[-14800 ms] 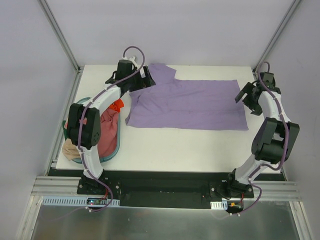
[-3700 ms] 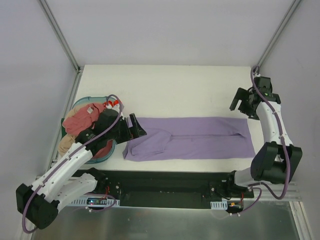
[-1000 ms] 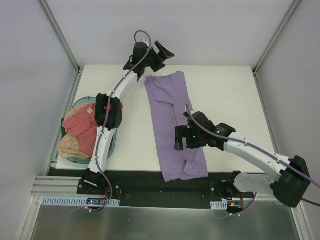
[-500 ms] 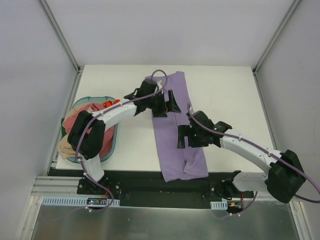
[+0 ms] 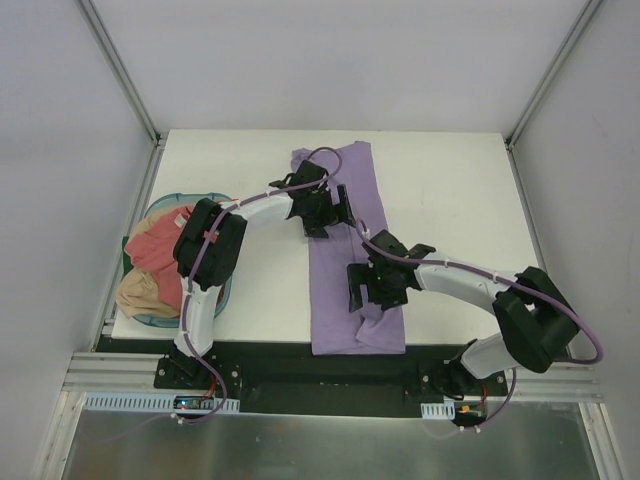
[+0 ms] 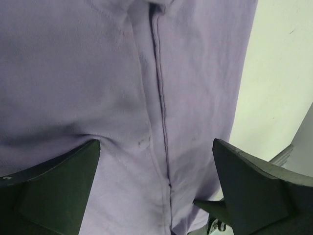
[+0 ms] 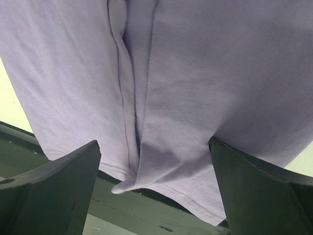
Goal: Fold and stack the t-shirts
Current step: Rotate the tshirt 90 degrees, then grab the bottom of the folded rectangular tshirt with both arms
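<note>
Right of the right gripper: bare table, open for passage. Between it and the left gripper: only flat lavender t-shirt. Well left of the left gripper: teal basket, heaped with cloth.

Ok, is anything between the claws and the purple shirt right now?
Nothing visible. The left claw and right claw are both open directly over the purple shirt, and each wrist view shows its cloth in the gap.
</note>
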You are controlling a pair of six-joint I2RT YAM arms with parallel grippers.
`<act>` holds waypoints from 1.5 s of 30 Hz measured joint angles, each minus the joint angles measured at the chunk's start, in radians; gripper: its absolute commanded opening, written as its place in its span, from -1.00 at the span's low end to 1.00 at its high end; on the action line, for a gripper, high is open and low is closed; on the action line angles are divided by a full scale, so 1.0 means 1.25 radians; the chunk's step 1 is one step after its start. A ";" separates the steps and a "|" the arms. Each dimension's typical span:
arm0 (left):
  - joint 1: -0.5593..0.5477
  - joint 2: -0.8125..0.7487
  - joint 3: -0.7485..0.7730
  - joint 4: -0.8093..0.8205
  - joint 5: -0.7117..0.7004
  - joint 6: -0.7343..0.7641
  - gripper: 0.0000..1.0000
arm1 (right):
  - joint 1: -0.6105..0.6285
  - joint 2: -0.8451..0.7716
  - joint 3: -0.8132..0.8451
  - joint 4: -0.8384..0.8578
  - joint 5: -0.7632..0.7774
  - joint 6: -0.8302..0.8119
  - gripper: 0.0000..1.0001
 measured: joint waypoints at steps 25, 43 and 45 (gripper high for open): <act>-0.047 -0.426 -0.249 -0.092 -0.059 0.067 0.98 | 0.053 -0.305 0.037 -0.050 0.116 0.089 0.92; -0.287 -0.858 -0.799 -0.108 -0.173 -0.168 0.50 | 0.132 -0.354 -0.233 -0.041 0.024 0.291 0.41; -0.297 -0.850 -0.799 -0.089 -0.179 -0.181 0.40 | 0.142 -0.335 -0.233 -0.041 0.027 0.299 0.33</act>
